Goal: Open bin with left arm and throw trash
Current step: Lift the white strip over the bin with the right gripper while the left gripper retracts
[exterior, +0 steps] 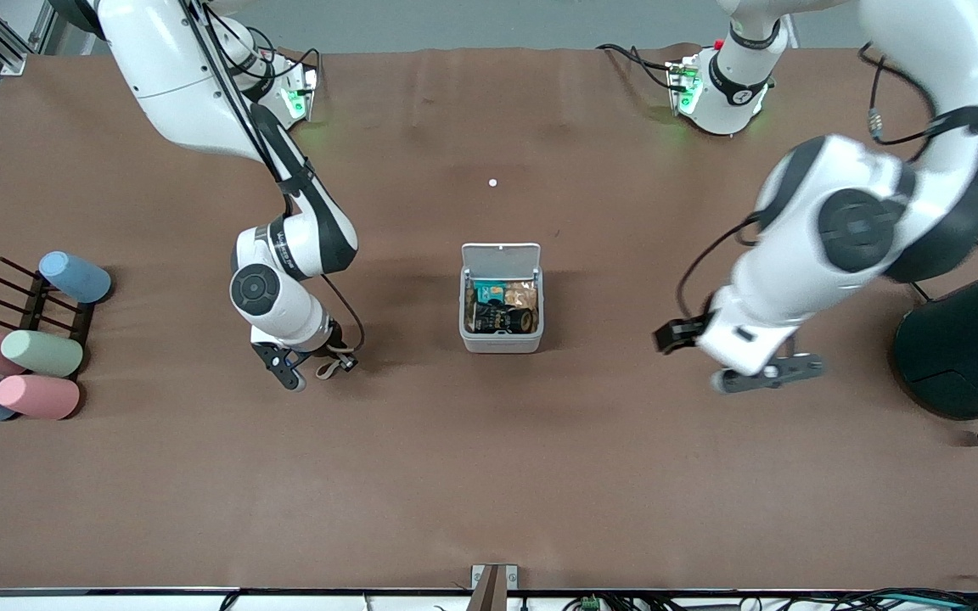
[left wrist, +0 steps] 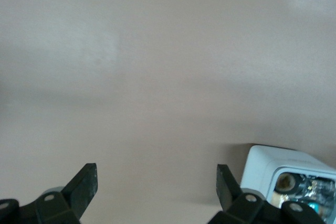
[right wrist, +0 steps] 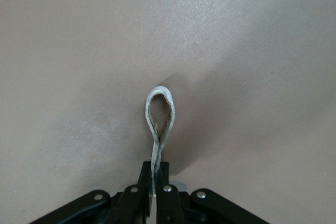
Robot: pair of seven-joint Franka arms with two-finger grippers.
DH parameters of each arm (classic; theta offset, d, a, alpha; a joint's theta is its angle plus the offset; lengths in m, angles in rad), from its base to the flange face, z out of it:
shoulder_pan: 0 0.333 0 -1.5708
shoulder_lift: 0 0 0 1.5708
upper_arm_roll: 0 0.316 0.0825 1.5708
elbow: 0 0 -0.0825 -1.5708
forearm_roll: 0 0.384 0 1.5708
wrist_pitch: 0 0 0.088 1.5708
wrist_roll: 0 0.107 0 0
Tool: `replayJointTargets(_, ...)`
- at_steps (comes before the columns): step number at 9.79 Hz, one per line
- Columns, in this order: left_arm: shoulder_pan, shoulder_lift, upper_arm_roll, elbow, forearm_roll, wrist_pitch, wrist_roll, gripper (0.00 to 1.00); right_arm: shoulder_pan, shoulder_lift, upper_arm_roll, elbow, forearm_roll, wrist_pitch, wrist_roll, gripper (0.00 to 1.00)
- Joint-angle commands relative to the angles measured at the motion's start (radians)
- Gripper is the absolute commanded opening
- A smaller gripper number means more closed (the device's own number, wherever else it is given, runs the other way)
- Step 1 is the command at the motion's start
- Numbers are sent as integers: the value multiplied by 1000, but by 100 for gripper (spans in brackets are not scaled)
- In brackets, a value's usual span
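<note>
The white bin [exterior: 502,341] stands mid-table with its lid [exterior: 502,255] hinged up and open. A crumpled black wrapper [exterior: 493,316] and other dark trash lie inside. My right gripper [exterior: 309,371] is low over the table toward the right arm's end, beside the bin, and is shut on a beige rubber band [exterior: 330,367]. In the right wrist view the band [right wrist: 159,113] loops out past the shut gripper [right wrist: 156,176]. My left gripper [exterior: 767,373] is open and empty over bare table at the left arm's side of the bin. The left wrist view shows the gripper [left wrist: 156,183] wide apart and the bin's corner [left wrist: 268,165].
Several pastel cylinders [exterior: 41,353] lie on and beside a dark rack [exterior: 30,299] at the right arm's end. A large dark teal container [exterior: 973,348] stands at the left arm's end. A small white speck [exterior: 492,182] lies farther from the front camera than the bin.
</note>
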Motion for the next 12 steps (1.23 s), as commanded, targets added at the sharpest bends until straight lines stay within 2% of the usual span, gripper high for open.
replayJointTargets(1,-99,-204,246,-24,-144,-136,204,100,-14,-25,3,186,-9,-309,84,0)
replayJointTargets(2,-200,-269,440,-27,-198,-187,302,100,-11,-28,5,274,1,-432,100,0)
replayJointTargets(3,-271,-312,563,-29,-222,-204,356,100,-3,-28,9,366,4,-522,168,0)
replayJointTargets(4,-299,-373,614,-67,-220,-239,373,100,37,-26,18,413,4,-535,179,0)
replayJointTargets(5,-310,-461,621,-177,-207,-213,373,100,93,-23,24,437,4,-529,187,0)
replayJointTargets(6,-301,-495,619,-231,-187,-187,387,100,150,-22,25,466,4,-524,187,0)
replayJointTargets(8,-285,-495,619,-227,-191,-167,433,100,244,-13,23,517,1,-497,192,0)
replayJointTargets(9,-284,-492,619,-225,-196,-150,444,100,282,-5,23,516,-14,-442,181,0)
replayJointTargets(12,-285,-466,616,-161,-196,-215,426,100,376,44,21,523,-65,-389,111,2)
